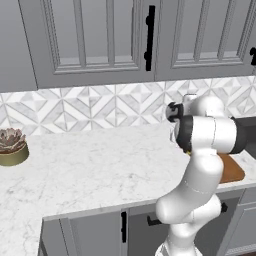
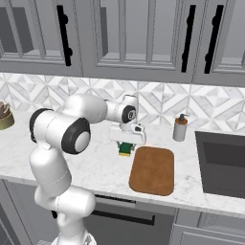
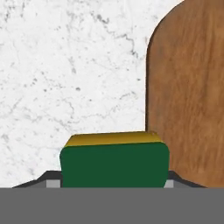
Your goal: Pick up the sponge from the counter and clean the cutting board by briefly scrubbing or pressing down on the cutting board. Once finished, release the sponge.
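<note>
**Desk:** What are you seeing on your end?

**Me:** I'm watching the gripper [image 2: 126, 149] hanging over the counter [image 2: 95, 165], just left of the cutting board [image 2: 153, 170]. It's holding the sponge [image 2: 126, 149] between its fingers, so I'm calling it closed on the sponge.

**Desk:** How is that looking from the hand camera?

**Me:** The sponge [image 3: 114, 164] is sitting right between the finger tips, green face toward the lens and the yellow layer showing along its far edge. Past it I'm seeing white marble [image 3: 65, 65], and the cutting board [image 3: 188, 96] is running up the right side with its rounded corner at the top.

**Desk:** Is the sponge touching the board?

**Me:** I'm not seeing contact; it's beside the board's far-left corner, not over it.

**Desk:** Anything else around?

**Me:** A soap dispenser [image 2: 180, 128] is standing behind the board by the sink [image 2: 222, 162], and a potted succulent [image 1: 11, 146] is sitting far off to the left.
</note>
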